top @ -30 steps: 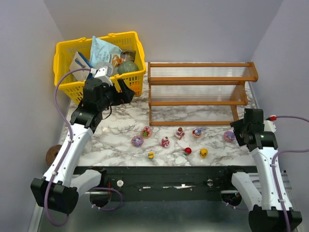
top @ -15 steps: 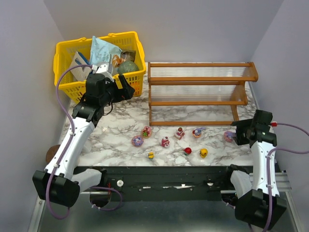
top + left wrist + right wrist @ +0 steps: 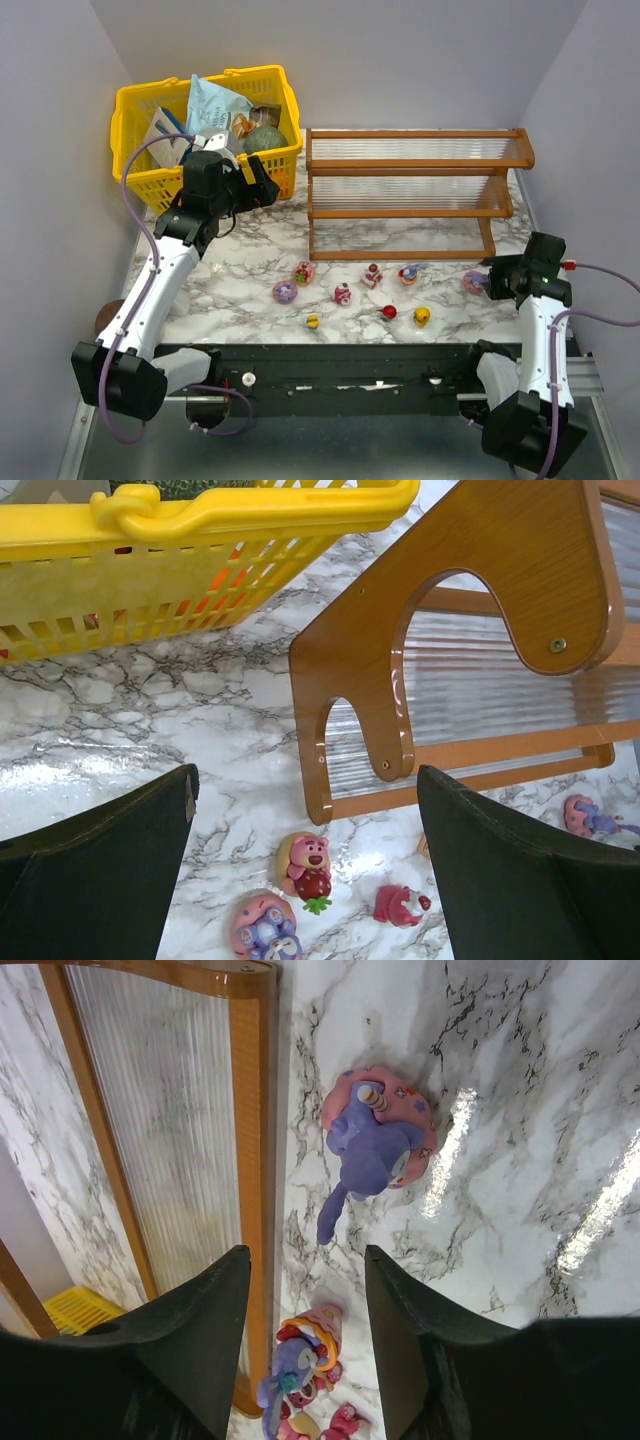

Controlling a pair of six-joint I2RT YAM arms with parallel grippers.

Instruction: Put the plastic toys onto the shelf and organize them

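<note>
Nine small plastic toys lie on the marble table in front of the shelf (image 3: pixel 415 190), among them a pink-purple round one (image 3: pixel 285 292), a pink bear (image 3: pixel 304 272) and a yellow duck (image 3: pixel 422 317). My left gripper (image 3: pixel 258 190) is open and empty, held above the table between the basket and the shelf's left end. In the left wrist view its gripper (image 3: pixel 305 775) looks down on the pink bear (image 3: pixel 308 863). My right gripper (image 3: pixel 496 276) is open and empty, just right of a purple unicorn toy (image 3: pixel 474 282). In the right wrist view this toy (image 3: pixel 375 1140) lies beyond the gripper (image 3: pixel 305 1255).
A yellow basket (image 3: pixel 140 185) with packets and jars stands at the back left, beside the shelf. The shelf's wooden side frame (image 3: pixel 450 620) is close ahead of my left gripper. The shelf's bottom rail (image 3: pixel 250 1110) runs left of my right gripper. Grey walls enclose the table.
My left gripper has shifted slightly right and lower beside the basket. My right arm has swung outward and nearer, its gripper now low beside the purple unicorn toy.
</note>
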